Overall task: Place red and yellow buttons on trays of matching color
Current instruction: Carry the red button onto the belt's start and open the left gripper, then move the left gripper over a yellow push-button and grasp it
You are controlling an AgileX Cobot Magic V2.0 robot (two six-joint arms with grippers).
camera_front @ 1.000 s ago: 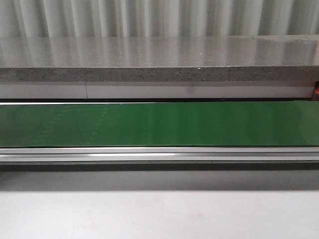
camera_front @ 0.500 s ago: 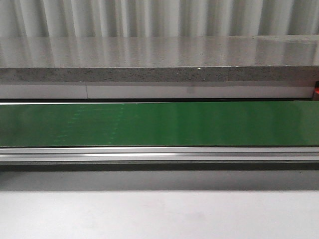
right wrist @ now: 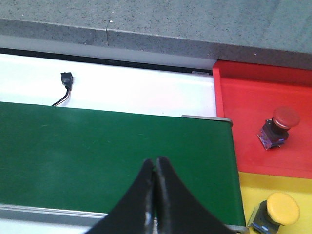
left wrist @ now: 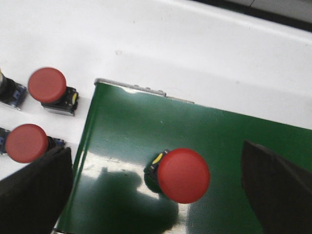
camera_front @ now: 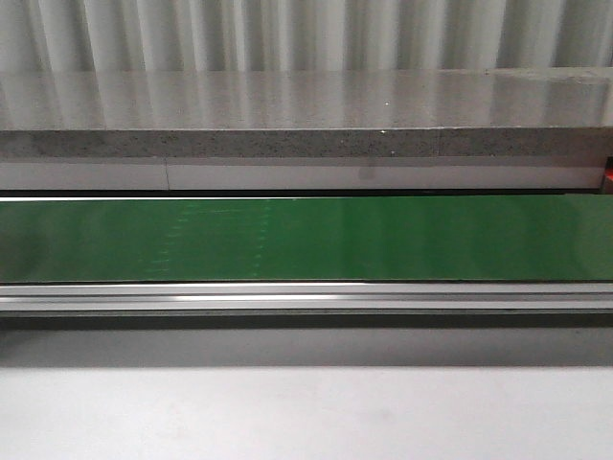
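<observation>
Conveyor belt (camera_front: 306, 240) runs bare and green across the front view, an aluminium rail along its near edge. Under the left gripper (left wrist: 156, 195), whose jaws stand wide apart, one red button (left wrist: 183, 174) sits on the belt's end; two more red buttons (left wrist: 48, 86) (left wrist: 27, 143) lie beside it on the white table (left wrist: 195, 58). The right gripper (right wrist: 155, 195) is closed and empty over the belt. Next to that end, a red tray (right wrist: 243, 107) holds a red button (right wrist: 279, 126), and a yellow tray (right wrist: 292, 187) holds a yellow button (right wrist: 282, 208). A small black connector (right wrist: 66, 80) with a wire lies near.
</observation>
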